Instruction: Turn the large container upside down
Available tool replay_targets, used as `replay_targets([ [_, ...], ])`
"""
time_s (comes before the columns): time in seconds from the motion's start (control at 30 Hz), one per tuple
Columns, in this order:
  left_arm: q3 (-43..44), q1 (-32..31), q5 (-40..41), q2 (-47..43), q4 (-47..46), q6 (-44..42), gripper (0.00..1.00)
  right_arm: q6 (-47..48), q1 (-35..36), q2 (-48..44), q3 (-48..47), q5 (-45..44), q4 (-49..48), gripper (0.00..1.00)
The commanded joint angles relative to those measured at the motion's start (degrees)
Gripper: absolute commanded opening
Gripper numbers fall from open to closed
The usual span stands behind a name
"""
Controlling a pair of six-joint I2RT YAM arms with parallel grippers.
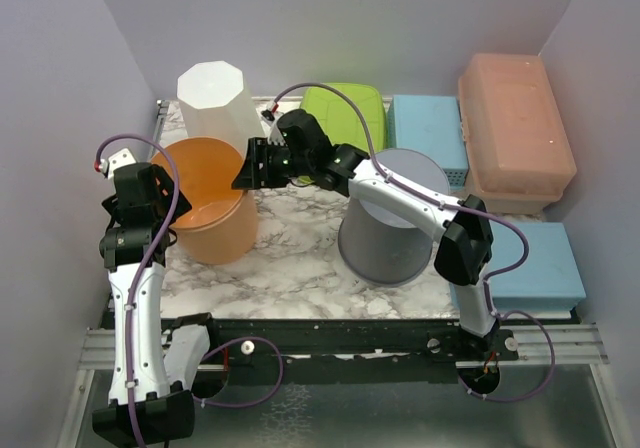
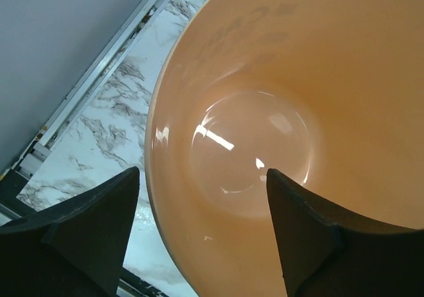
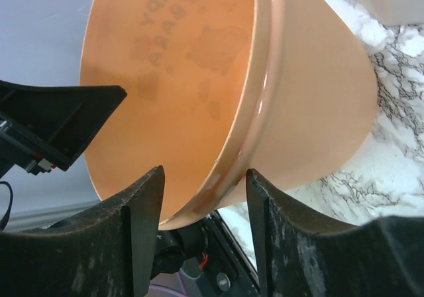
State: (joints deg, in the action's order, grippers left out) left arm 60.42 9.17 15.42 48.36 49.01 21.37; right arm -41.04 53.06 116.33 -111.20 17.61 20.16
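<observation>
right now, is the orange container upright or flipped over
Upright, not flipped: the orange container's open mouth faces up, and the left wrist view looks straight down to its empty bottom.

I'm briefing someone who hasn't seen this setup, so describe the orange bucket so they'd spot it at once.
On the marble table, look to the left side, just in front of the tall white container. The orange bucket stands there, mouth up. It is the only round one that is orange and open on top; the grey bucket to its right is upside down.
</observation>
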Motion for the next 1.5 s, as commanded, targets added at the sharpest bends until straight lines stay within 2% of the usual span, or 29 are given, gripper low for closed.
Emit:
replay_targets([
  [0.0, -0.4, 0.2, -2.8, -0.6, -1.1, -0.4, 0.77, -2.1, -0.6, -1.2, 2.1, 1.6, -3.2, 0.53],
  [0.17, -0.6, 0.2, -4.3, -0.8, -1.5, -0.2, 0.69, -4.6, -1.0, -2.0, 4.9, 3.0, -6.4, 0.41],
  [0.33, -0.8, 0.2, -5.1, -0.9, -1.6, -0.5, 0.63, -6.4, -1.1, -3.3, 7.4, 3.5, -9.1, 0.33],
  [0.43, -0.8, 0.2, -6.3, -0.8, -1.9, -0.3, 0.61, -7.7, -1.1, -4.2, 8.9, 4.0, -11.2, 0.25],
  [0.6, -0.5, 0.2, -8.0, -0.4, -2.7, 0.0, 0.60, -9.7, -1.0, -5.4, 11.1, 6.0, -15.2, 0.18],
  [0.67, -0.4, 0.2, -8.0, -0.3, -2.6, 0.0, 0.60, -9.6, -1.1, -6.0, 11.3, 5.5, -15.1, 0.11],
  [0.8, -0.5, 0.2, -7.9, -0.4, -2.5, 0.4, 0.60, -8.6, -1.1, -7.4, 11.7, 4.5, -14.4, 0.08],
  [0.87, -0.4, 0.2, -8.3, -0.3, -2.5, 0.7, 0.63, -8.7, -1.1, -8.3, 12.1, 4.6, -14.4, 0.07],
  [0.97, 0.2, 0.2, -8.5, -0.1, -2.5, 1.3, 0.75, -8.7, -1.0, -9.5, 13.2, 3.9, -14.5, 0.01],
  [1.03, 0.7, 0.2, -8.3, 0.2, -2.5, 1.6, 0.84, -8.1, -1.1, -10.3, 13.6, 2.9, -13.9, 0.01],
  [1.13, 2.5, 0.2, -8.2, 1.0, -1.9, 1.7, 0.92, -7.3, -1.1, -11.3, 13.9, 1.8, -12.8, 0.01],
  [1.23, 4.8, 0.2, -8.0, 1.9, -1.1, 1.6, 0.96, -6.8, -1.1, -12.3, 14.3, 1.2, -12.6, 0.01],
  [1.47, 10.2, -0.2, -6.0, 3.4, 0.9, 0.6, 0.99, -6.3, -1.1, -14.3, 15.0, 0.7, -11.1, 0.00],
])
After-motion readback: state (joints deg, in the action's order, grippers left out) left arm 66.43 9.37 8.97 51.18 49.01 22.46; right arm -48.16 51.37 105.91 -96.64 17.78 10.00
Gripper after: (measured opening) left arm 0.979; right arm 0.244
